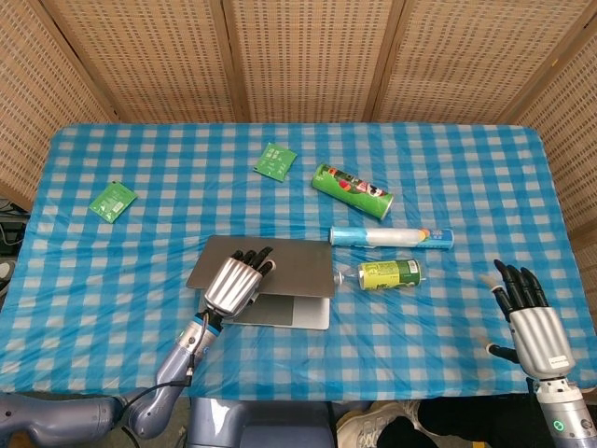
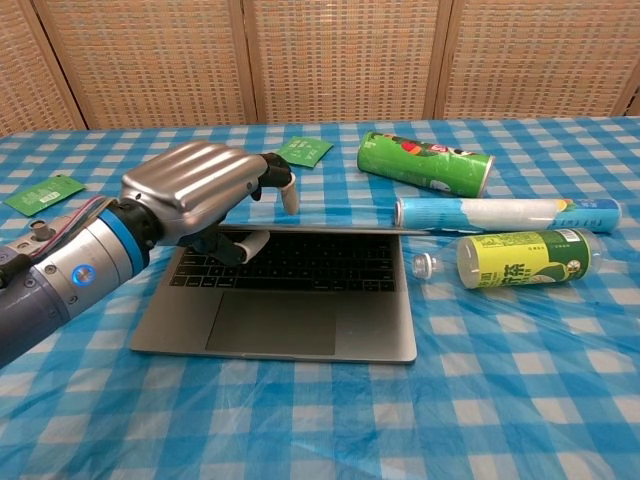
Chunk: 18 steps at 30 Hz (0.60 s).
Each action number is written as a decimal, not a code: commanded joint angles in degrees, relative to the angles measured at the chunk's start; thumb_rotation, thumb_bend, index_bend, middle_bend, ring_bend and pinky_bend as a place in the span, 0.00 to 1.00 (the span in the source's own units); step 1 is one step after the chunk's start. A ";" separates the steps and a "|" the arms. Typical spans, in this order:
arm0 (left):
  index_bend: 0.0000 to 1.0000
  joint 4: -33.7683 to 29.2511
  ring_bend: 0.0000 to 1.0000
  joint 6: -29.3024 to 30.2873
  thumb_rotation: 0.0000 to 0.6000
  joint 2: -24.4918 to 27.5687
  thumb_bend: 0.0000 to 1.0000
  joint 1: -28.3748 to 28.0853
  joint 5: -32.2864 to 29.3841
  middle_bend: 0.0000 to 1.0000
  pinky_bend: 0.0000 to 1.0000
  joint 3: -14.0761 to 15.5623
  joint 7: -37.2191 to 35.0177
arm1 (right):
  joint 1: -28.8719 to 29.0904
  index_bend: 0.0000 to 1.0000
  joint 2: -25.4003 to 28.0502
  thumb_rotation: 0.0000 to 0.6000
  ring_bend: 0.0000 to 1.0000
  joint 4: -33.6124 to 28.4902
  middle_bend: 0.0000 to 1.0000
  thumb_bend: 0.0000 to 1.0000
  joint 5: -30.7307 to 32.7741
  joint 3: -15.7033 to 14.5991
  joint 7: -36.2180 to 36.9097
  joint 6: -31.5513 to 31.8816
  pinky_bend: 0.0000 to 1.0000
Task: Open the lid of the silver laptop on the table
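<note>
The silver laptop [image 1: 280, 303] [image 2: 280, 325] lies partly open near the table's front, left of centre. Its keyboard [image 2: 300, 265] shows in the chest view. The lid [image 1: 291, 267] is lifted and seen almost edge-on from the chest, roughly level above the keys. My left hand [image 1: 233, 282] [image 2: 195, 190] grips the lid's left front edge, fingers curled over the top and thumb [image 2: 250, 243] beneath it. My right hand [image 1: 528, 317] hovers at the table's front right corner, fingers spread and holding nothing; it appears only in the head view.
Right of the laptop lie a green bottle [image 1: 388, 273] [image 2: 520, 258], a blue and white tube [image 1: 390, 238] [image 2: 505, 214] and a green chip can [image 1: 352, 190] [image 2: 425, 163]. Two green packets [image 1: 274, 160] [image 1: 112, 201] lie further back and left. Wicker screens stand behind the table.
</note>
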 commanded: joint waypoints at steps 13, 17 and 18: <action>0.43 0.40 0.38 0.11 1.00 -0.46 0.55 -2.40 0.19 0.27 0.45 -0.25 -2.00 | 13.89 0.26 -1.12 1.00 0.11 1.23 0.20 0.79 -14.88 -6.88 6.14 -15.31 0.23; 0.43 -0.25 0.38 0.29 1.00 -0.15 0.55 -2.85 -0.08 0.27 0.45 -0.33 -1.46 | 17.34 0.25 -2.33 1.00 0.11 1.32 0.19 0.83 -16.06 -6.84 4.29 -19.64 0.24; 0.43 -0.50 0.38 0.36 1.00 -0.08 0.55 -2.94 -0.11 0.27 0.45 -0.34 -1.40 | 18.29 0.25 -2.67 1.00 0.12 1.17 0.19 0.85 -15.95 -6.73 4.20 -20.96 0.24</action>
